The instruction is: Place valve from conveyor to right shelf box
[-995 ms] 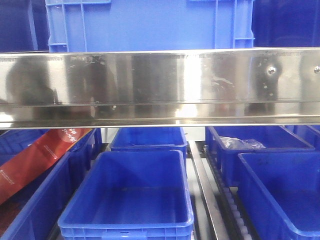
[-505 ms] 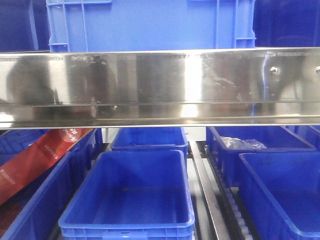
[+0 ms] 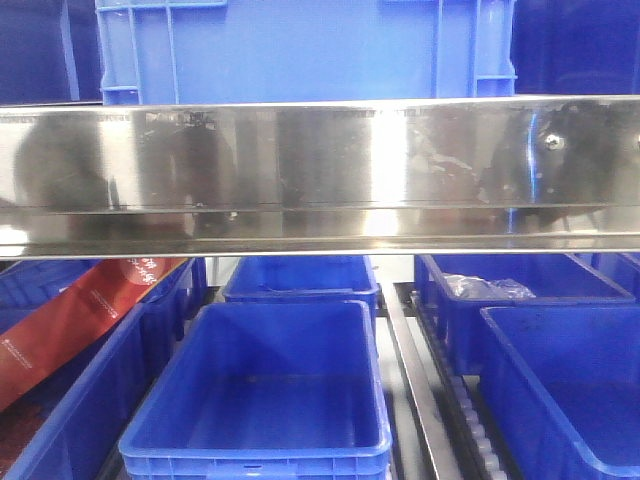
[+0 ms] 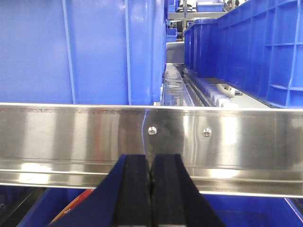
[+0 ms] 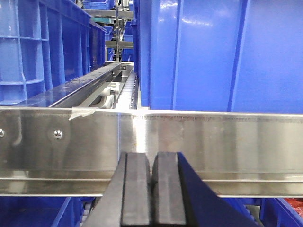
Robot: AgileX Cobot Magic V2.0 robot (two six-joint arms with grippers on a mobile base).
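The valve and the conveyor are out of view in every frame. My left gripper is shut and empty, its black pads pressed together in front of a shiny steel shelf rail. My right gripper is shut and empty too, facing the same kind of steel rail. Neither gripper shows in the front view. A blue shelf box stands at the lower right of the front view, below the steel rail.
An empty blue box sits lower centre, another behind it. A box at right rear holds clear plastic. A red packet lies in the left box. Large blue crates stand on the upper shelf. Roller tracks run between boxes.
The front view has shifted slightly; the boxes and rail sit a few pixels to the right of where they were. Nothing was taken hold of or let go.
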